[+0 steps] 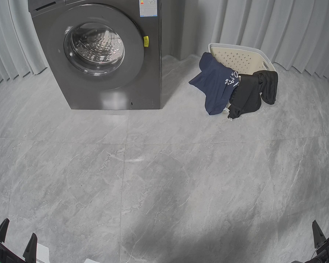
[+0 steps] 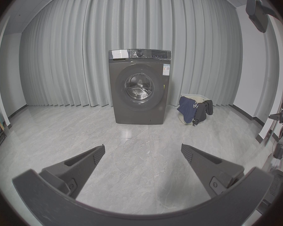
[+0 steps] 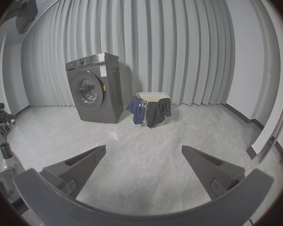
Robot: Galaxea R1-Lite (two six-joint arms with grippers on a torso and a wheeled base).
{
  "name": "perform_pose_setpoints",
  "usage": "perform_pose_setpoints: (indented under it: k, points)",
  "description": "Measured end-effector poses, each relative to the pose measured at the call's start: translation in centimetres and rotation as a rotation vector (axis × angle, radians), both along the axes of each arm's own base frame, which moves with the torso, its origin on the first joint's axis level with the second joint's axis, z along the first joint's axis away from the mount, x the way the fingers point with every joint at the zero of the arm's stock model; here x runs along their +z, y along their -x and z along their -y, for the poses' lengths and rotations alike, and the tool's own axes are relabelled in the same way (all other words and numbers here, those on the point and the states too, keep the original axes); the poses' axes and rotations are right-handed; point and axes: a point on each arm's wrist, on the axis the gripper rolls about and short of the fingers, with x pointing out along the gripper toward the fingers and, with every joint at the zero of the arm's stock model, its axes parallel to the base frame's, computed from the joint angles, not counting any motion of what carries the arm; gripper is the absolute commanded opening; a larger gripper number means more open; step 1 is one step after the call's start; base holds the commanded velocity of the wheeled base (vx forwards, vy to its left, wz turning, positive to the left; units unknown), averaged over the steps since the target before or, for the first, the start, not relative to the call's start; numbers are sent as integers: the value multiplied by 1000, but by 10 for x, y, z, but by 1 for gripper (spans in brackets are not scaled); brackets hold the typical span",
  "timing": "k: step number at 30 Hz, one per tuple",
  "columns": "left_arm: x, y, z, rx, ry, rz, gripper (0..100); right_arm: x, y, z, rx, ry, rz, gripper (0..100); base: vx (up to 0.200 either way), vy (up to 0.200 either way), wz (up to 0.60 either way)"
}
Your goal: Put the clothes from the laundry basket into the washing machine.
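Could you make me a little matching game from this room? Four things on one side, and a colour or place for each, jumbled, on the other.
1 washing machine
2 laundry basket
3 navy garment
4 black garment

A cream, with a perforated wall
B hangs over the rim, on the machine's side
C dark grey, door shut
D hangs over the rim, away from the machine

Pairs: 1-C, 2-A, 3-B, 4-D

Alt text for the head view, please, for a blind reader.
A dark grey washing machine, door shut, stands on a tiled floor beside a cream laundry basket with a navy garment and a black garment draped over its front rim. The left gripper and right gripper, both open, sit at the near corners.
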Motion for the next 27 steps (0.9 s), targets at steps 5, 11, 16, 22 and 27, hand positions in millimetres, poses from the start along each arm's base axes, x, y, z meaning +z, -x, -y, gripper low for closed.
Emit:
perform_pose_setpoints:
  k: [5, 11, 16, 22, 27]
  points:
    - [0, 0, 0, 3, 8, 0, 100, 0, 0, 0, 0, 0, 0, 100, 0, 0, 0]
    - [0, 0, 0, 4, 15, 0, 100, 0, 0, 0, -1, 0, 0, 100, 67, 0, 0]
    - [0, 0, 0, 4, 15, 0, 100, 0, 0, 0, 0, 0, 0, 100, 200, 0, 0]
    - [0, 0, 0, 3, 15, 0, 100, 0, 0, 0, 0, 0, 0, 100, 200, 0, 0]
    - [0, 0, 0, 4, 17, 0, 100, 0, 0, 0, 0, 0, 0, 100, 200, 0, 0]
